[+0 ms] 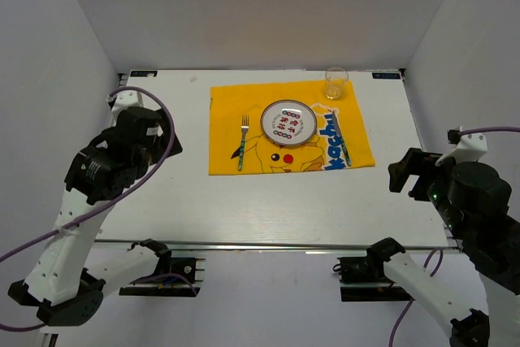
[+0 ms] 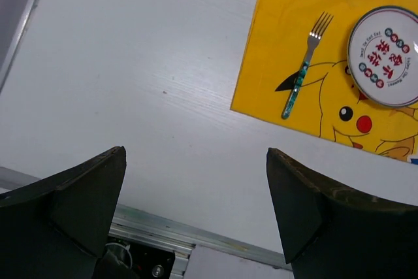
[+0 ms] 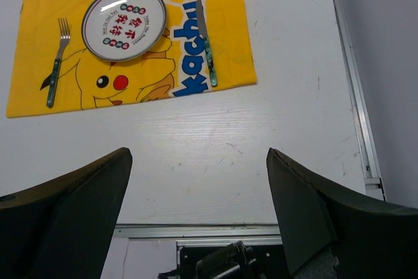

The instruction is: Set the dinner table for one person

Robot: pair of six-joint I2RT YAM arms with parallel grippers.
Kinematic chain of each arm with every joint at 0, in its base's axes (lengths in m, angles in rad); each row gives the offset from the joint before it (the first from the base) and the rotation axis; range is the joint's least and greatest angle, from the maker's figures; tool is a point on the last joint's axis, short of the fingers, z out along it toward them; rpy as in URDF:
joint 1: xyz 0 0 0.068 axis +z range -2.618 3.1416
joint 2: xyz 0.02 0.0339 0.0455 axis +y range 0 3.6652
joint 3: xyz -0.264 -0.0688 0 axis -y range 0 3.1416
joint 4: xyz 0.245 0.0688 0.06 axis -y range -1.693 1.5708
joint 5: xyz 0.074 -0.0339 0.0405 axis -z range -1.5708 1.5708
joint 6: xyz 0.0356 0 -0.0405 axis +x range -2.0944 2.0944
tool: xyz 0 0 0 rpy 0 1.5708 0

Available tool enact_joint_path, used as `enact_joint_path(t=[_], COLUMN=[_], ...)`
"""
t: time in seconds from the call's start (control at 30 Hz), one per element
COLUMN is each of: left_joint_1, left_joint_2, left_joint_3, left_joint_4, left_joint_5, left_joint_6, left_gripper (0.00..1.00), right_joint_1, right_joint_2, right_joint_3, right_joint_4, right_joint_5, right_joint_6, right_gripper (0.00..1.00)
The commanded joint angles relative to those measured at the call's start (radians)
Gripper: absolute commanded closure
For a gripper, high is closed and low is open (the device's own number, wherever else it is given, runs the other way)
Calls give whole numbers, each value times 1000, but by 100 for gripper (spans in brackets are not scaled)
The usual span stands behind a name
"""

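Top external view: white surface fills mid-frame, w/ metal rail along its 6 o'clock edge. Yellow Pikachu cloth lies flat on it, toward 12 o'clock of surface centre, well clear of the rail. On cloth, just 12 o'clock of its middle, sits plate: white, dark rim, red characters + small round marks inside. At plate's 9 o'clock is fork, near but not touching, tines to 12, green handle to 6. At plate's 3 o'clock is knife, apart from it, blade to 12, teal handle to 6, lying over the blue lettering. Clear glass stands upright at plate's 1 o'clock, by cloth's far corner; contents can't tell. Arms: left arm over surface's 9 o'clock side, right arm over its 4 o'clock corner, both well apart from cloth. Left wrist view: left end effector spread wide, black fingers far apart, gripping nothing, only bare surface and rail showing between them; fork + part of plate sit at 1 o'clock of frame. Right wrist view: right end effector likewise wide open and holding nothing, bare surface between its fingers, w/ whole place setting up at 11–12 o'clock of frame.
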State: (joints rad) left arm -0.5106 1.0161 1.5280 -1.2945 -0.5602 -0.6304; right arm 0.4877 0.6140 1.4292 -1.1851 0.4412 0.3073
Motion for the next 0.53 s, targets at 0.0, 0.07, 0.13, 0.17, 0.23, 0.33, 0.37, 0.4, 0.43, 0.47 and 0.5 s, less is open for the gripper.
enact_joint_path(t=[0.0, 0.07, 0.13, 0.17, 0.23, 0.33, 0.37, 0.4, 0.43, 0.47, 0.5], left_joint_1=[7, 7, 7, 7, 7, 7, 7, 7, 7, 7, 7], left_joint_2=[-78, -112, -148, -157, -166, -165, -165, -168, -166, -166, -168], left_joint_3=[-86, -126, -169, -178, -178, -158, -155, -154, -152, -149, -150], left_joint_4=[-118, -118, -118, -118, -118, -120, -118, -118, -118, -120, -118], left_joint_5=[64, 85, 82, 77, 75, 72, 74, 74, 74, 71, 68], left_joint_6=[-31, -40, -40, -38, -38, -31, -31, -31, -29, -28, -28], left_gripper=[2, 2, 2, 2, 2, 2, 2, 2, 2, 2, 2], right_joint_1=[5, 5, 6, 8, 6, 8, 9, 6, 6, 8, 8], right_joint_2=[-25, -43, -57, -59, -59, -53, -53, -51, -49, -49, -51], right_joint_3=[13, 5, -1, 0, 2, -6, -4, -4, -3, -1, -3], right_joint_4=[-62, -74, -82, -84, -85, -85, -84, -84, -84, -84, -84], right_joint_5=[30, 45, 48, 45, 42, 42, 37, 36, 37, 39, 37], right_joint_6=[15, 22, 27, 29, 29, 26, 26, 26, 27, 27, 26], right_gripper=[11, 11, 11, 11, 11, 11, 11, 11, 11, 11, 11])
